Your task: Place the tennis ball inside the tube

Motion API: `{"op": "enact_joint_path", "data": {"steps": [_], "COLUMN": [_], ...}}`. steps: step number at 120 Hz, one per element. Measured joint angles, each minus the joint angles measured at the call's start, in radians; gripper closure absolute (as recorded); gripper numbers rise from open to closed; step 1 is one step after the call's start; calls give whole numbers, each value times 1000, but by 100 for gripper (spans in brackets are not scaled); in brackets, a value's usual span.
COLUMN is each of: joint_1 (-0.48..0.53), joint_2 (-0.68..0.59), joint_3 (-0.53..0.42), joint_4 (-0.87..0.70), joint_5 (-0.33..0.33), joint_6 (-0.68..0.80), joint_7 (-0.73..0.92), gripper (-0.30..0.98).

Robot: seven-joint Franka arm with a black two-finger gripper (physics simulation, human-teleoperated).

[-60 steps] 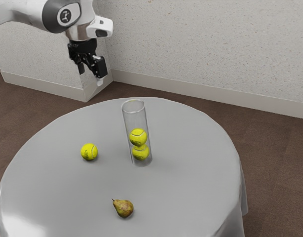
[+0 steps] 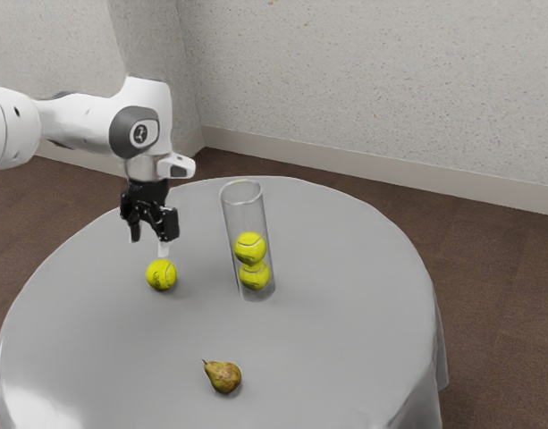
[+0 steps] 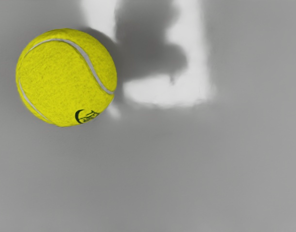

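So, your loose tennis ball (image 2: pixel 161 275) sits on the table (image 2: pixel 318 357), just below the gripper (image 2: pixel 149 242), whose fingers stand apart. Looks slightly off toward the tube (image 2: pixel 247 219) side of the hand; you'd want to center over it before going lower and closing.

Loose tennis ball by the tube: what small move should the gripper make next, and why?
Probably lower the gripper slightly, lining its fingers up either side of the loose ball. It hangs above the ball with its fingers apart, and the ball, resting on the table, isn't between them yet.
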Motion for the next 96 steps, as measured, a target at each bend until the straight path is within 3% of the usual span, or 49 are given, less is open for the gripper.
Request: {"op": "enact_joint_path", "data": {"steps": [51,79,96], "joint_1": [35,37,38], "joint_2": [207,220,201], "joint_3": [56,58,58], "joint_4": [5,8,-22], "joint_5": [-34,-42,-41], "joint_6": [320,376,385], "joint_7": [19,21,21], "gripper": [0,23,29]}}
